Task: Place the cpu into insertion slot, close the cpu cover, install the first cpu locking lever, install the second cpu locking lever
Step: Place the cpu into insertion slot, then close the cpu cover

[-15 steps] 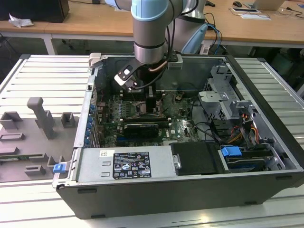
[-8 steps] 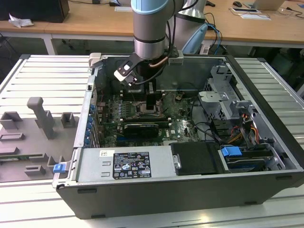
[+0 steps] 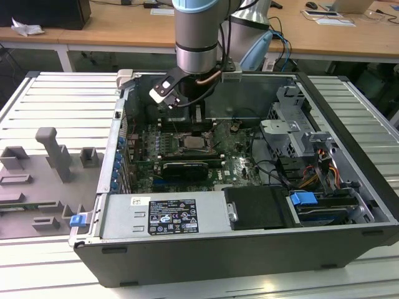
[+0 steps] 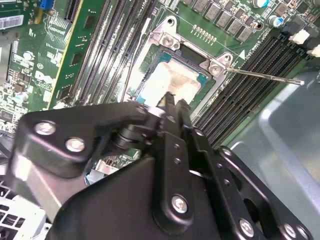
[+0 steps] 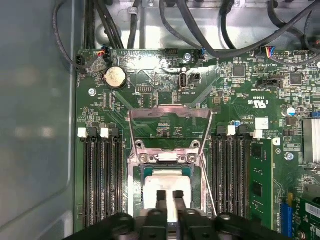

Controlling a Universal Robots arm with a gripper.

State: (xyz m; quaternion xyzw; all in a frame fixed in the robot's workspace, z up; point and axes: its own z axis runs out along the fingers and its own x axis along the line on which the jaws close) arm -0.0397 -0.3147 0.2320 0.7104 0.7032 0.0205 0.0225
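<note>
The cpu lies flat in the insertion slot, its pale metal top facing up; it is also in the second wrist view and the exterior view. The cpu cover stands swung open past its hinge, with green board showing through its window. My gripper hovers just over the near edge of the cpu, fingers slightly open with nothing between them. One thin locking lever sticks out free to one side of the socket, and another runs along the opposite side.
The open computer case surrounds the board. Black memory slots flank the socket on both sides. A power supply sits at the front, with a drive cage and cables on the exterior view's right. A grey fixture stands outside.
</note>
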